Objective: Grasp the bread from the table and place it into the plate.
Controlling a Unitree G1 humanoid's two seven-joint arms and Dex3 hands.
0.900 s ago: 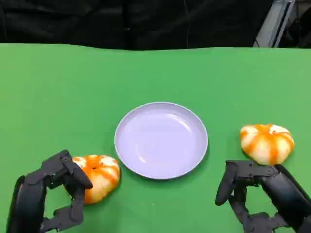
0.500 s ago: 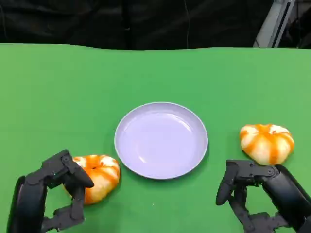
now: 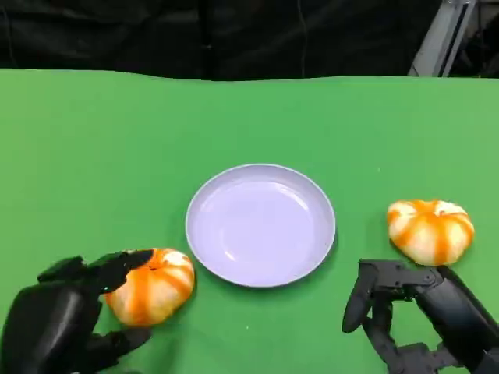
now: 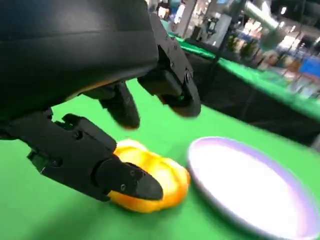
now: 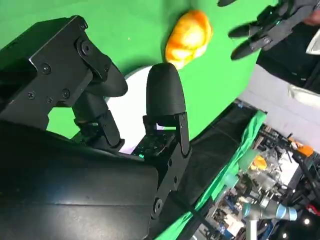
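Green cloth covers the table [image 3: 93,140], lavender plate [image 3: 260,224] at centre. Two orange-and-cream bread rolls: left bread [image 3: 150,284] at roughly 8 o'clock from the plate, just beside its rim; right bread [image 3: 430,231] at 3 o'clock, a bit further off. Both on the cloth, none in the plate.

Left hand [image 3: 66,319] spread around the left bread: upper fingers reach over its top, thumb below at the near side. Left wrist view has the thumb tip against the roll's flank and the other fingers hovering above, so not clamped yet, holding nothing. Right hand [image 3: 417,312] loose, fingers nearly closed, empty, at 6 o'clock of the right bread, not touching.

Handling, my guess: light, soft, squashy, glazed top maybe slick. Best grip across the widest part, thumb low on one flank and fingers opposite, gentle squeeze.

Hard to tell: the roll's underside and far side, hidden by the fingers; contact of the upper fingers unclear; wrist view blurred; right forearm cut off at the frame edge.
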